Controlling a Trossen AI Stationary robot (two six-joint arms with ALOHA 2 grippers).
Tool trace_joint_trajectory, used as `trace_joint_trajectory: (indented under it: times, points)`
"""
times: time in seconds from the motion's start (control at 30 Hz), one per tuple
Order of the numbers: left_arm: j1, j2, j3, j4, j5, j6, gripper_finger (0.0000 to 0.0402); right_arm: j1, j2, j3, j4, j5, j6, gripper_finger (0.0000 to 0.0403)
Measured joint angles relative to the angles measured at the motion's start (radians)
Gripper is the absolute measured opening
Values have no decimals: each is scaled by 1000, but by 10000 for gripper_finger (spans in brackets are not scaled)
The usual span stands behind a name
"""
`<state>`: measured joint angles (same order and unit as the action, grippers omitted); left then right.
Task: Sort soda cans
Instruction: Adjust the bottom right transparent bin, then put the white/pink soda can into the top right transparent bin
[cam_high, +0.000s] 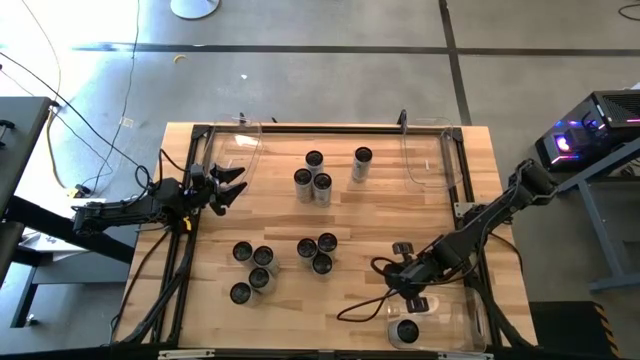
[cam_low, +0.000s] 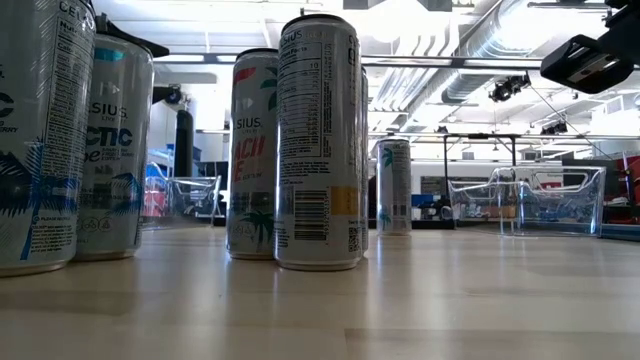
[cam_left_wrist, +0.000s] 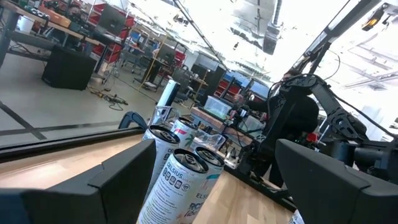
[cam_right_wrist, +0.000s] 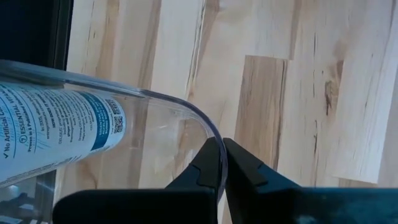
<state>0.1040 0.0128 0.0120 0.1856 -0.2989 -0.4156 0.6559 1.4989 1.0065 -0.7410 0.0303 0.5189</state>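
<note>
My right gripper (cam_high: 418, 303), fingers pressed shut, grips the rim of the clear bin (cam_right_wrist: 186, 112) holding one sorted can (cam_high: 406, 331); my left gripper (cam_high: 228, 186) gapes open beside the standing soda cans (cam_high: 313, 180). A careless swing could topple neighbours.

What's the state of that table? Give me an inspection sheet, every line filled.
Surface: wooden table, with clear bins at its edges.
Job's things: eleven soda cans standing in three clusters plus one alone; a twelfth can sits inside the bin by the right arm.
Clutter: nothing seen.
Grippers: left gripper open and empty, at the left edge; right gripper shut on that bin's rim.
Cables: one loop on the table by the right arm; floor cables on the left.
Surroundings: concrete floor; lit device on the right.
</note>
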Motion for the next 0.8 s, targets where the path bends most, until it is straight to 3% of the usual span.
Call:
trace_joint_trajectory:
  times: [0.33,0.8]
  points:
    - [0,0,0,0,0,-1,323,1,4,-4,3,-7,-3,18]
    - [0,0,0,0,0,-1,323,-1,1,5,-18,70,12,141]
